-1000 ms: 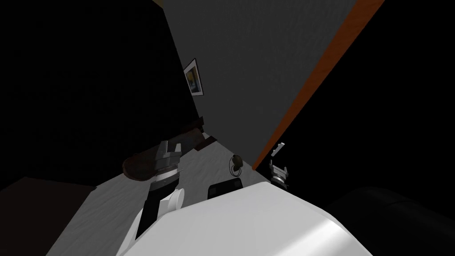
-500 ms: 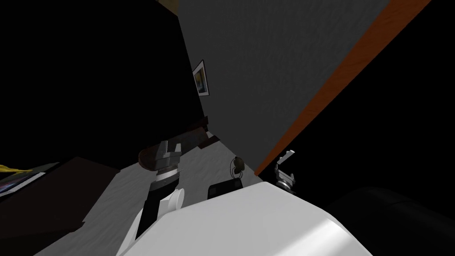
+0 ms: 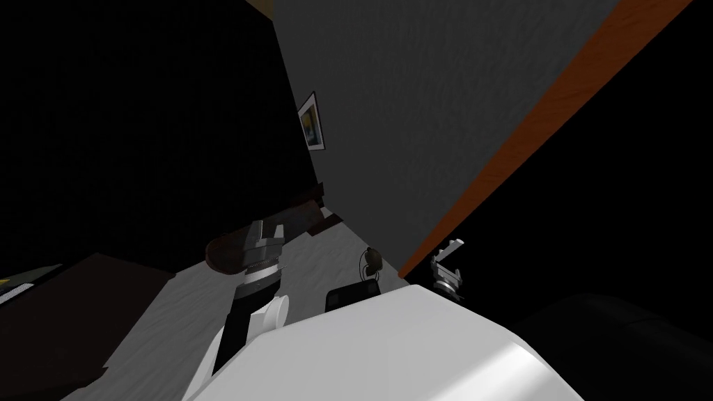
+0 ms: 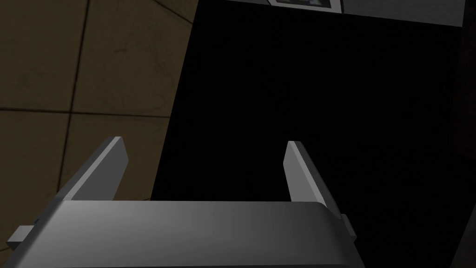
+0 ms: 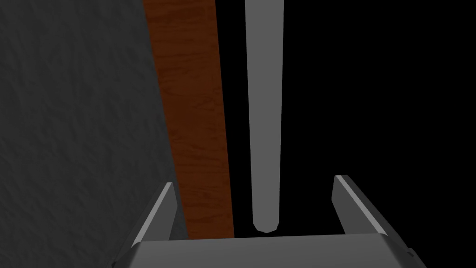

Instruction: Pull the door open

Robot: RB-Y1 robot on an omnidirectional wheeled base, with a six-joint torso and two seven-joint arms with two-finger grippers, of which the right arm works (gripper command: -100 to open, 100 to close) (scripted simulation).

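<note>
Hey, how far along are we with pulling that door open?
Done: the reach. The right jaws stand open on either side of the grey handle bar, next to the brown wooden strip. In hand: the grasp, since the jaws are not yet shut on the bar. Left: shutting, then the pull itself. I cannot tell whether the door has swung.

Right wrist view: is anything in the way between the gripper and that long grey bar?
Nothing visible is. The long light grey bar runs into the gap of the right gripper, whose jaws stand open either side, not touching it. A brown wooden strip shows beside the bar; its depth I cannot tell.
</note>
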